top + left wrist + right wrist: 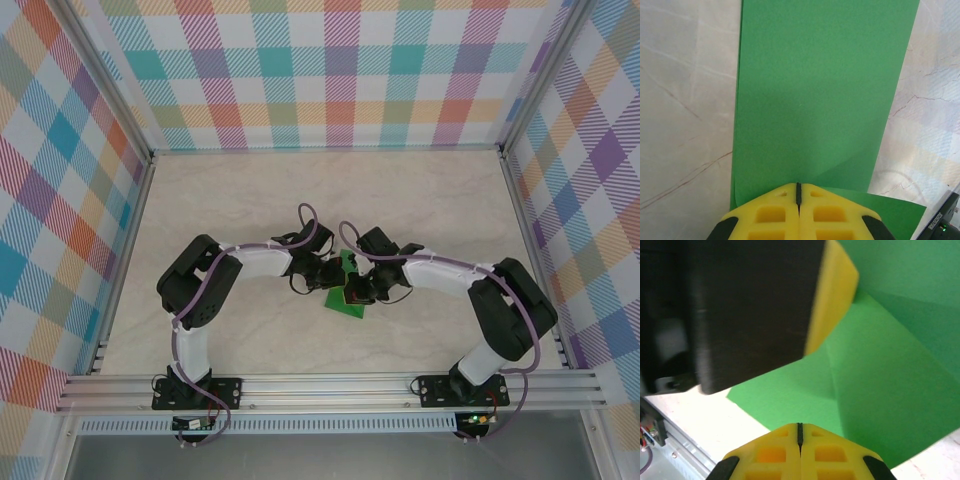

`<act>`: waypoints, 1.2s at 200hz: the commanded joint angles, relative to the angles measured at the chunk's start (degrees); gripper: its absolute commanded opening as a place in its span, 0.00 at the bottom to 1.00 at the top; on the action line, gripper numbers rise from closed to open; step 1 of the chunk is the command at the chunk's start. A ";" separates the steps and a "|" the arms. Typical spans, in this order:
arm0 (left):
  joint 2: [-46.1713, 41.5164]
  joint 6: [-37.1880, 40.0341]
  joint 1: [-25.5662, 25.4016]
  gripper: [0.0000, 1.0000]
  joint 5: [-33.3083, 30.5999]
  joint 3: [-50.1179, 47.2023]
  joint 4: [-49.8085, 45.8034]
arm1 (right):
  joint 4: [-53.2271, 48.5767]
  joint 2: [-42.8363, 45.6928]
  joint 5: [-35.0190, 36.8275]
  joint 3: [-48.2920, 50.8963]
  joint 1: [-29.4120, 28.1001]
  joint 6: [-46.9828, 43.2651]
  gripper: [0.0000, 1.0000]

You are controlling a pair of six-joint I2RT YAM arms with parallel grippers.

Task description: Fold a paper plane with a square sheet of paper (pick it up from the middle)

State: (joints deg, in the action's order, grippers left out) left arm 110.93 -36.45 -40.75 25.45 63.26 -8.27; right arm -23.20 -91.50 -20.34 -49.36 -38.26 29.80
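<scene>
- Square sheet of paper [345, 305], bright green, on the pale marbled table [250, 200], between the tips of the two arms.
- Just left of the sheet in the top view: left gripper [328, 276].
- From the left wrist: left gripper [798, 192] clenched on the sheet's nearest edge, yellow pads pressed flat together. Green paper runs in under the tips and stretches away from them in one smooth panel.
- At the sheet's lower right corner in that view: a second green layer juts out beneath the first, with a shallow diagonal bend between them.
- Over the sheet's right part in the top view: right gripper [357, 290], close against the left one; cannot tell whether touching.
- From the right wrist: right gripper [799, 432] closed tight, tips at the sheet; cannot tell whether paper sits between the pads.
- Above the sheet in that view: the left gripper's black body and one yellow finger [835, 290], close overhead.
- Sheet bent there into angled planes rather than lying flat, with table just beside its left edge.
</scene>
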 commanded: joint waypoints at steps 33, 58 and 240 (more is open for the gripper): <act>1.30 -0.54 -0.68 0.00 -4.45 -2.18 -6.80 | -0.78 -1.82 2.57 0.67 -0.24 0.12 0.00; 1.30 -0.48 -0.71 0.00 -4.71 -2.18 -6.83 | -1.11 -2.40 2.69 0.76 -0.24 -0.16 0.00; 1.30 -0.96 -0.67 0.00 -6.25 -2.97 -7.14 | -2.41 -4.30 5.34 1.79 -0.28 -1.94 0.00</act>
State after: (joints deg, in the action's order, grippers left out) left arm 110.80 -36.67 -40.99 24.73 63.16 -8.25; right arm -24.05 -95.00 -15.64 -48.66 -38.26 29.10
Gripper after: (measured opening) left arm 0.039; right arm 0.046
